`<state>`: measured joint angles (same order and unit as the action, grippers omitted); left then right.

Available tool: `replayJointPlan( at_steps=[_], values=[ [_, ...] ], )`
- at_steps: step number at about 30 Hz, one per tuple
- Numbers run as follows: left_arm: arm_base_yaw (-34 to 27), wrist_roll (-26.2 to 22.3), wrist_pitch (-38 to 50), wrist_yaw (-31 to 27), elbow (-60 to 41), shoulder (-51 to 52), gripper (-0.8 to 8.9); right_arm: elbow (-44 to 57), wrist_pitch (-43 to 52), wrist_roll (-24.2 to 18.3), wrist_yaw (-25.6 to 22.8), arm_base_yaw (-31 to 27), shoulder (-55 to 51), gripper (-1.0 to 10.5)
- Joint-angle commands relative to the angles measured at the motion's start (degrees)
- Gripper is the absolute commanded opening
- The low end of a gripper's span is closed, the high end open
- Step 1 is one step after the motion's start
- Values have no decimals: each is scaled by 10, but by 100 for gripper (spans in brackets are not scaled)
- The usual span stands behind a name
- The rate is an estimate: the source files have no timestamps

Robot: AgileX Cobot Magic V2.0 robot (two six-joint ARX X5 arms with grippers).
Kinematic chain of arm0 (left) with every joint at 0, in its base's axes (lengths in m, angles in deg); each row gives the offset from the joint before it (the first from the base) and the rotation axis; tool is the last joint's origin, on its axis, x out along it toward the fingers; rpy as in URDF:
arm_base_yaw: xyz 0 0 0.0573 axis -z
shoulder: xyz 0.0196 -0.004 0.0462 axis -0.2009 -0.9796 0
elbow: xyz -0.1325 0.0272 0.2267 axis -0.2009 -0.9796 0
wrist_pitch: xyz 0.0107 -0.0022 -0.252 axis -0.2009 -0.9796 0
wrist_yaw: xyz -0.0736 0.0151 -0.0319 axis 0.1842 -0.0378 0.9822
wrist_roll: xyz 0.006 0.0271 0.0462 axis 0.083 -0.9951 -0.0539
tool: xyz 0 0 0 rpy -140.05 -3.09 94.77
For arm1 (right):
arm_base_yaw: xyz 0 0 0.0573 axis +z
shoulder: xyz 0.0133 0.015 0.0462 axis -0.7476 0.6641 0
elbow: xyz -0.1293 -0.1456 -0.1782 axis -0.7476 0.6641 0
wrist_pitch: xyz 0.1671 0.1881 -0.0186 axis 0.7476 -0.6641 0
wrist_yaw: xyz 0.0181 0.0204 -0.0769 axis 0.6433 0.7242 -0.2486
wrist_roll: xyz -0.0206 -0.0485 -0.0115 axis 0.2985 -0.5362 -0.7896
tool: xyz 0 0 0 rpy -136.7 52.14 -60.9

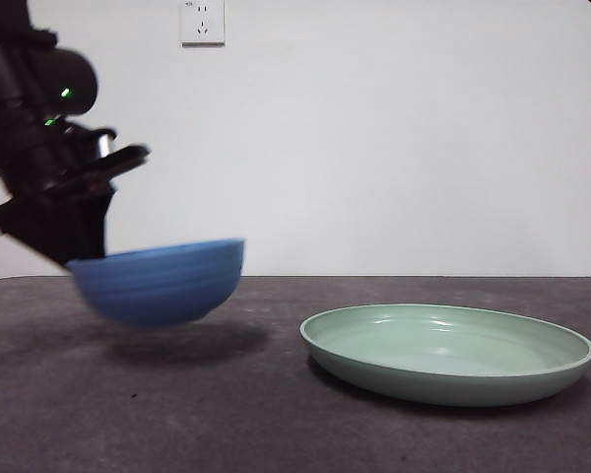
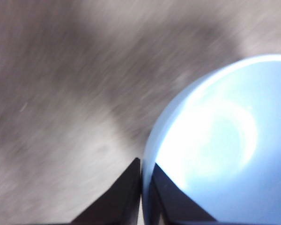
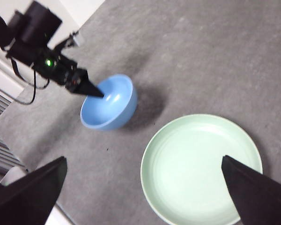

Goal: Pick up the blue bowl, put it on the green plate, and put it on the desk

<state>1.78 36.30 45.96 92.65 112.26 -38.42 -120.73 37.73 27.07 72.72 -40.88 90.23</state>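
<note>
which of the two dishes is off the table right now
The blue bowl: the left gripper pinches its rim and holds it tilted above the desk. The green plate rests flat on the desk.

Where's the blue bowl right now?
The blue bowl hangs tilted just above the desk, its rim pinched by the left hand, beside the green plate, not on it.

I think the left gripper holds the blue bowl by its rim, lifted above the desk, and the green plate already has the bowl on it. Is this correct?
Not quite. The left gripper does hold the blue bowl by its rim, lifted above the desk, but the green plate has nothing on it; the bowl hangs beside it. The front view shows this.
</note>
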Motion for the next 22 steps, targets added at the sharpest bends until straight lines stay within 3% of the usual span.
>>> replayJointPlan(
  at_steps=[1,6,12,22],
  values=[
    [21,19,-7,-1,40,-11,17,-10,-8,-5,1,2,-6,600],
    [75,34,-14,-47,90,-11,17,-10,-48,-20,-14,2,-26,600],
    [153,44,0,-78,133,-28,17,-10,-104,-43,-125,2,-59,600],
    [263,52,-19,-79,262,-159,17,-10,-130,-43,-134,2,-98,600]
  ],
)
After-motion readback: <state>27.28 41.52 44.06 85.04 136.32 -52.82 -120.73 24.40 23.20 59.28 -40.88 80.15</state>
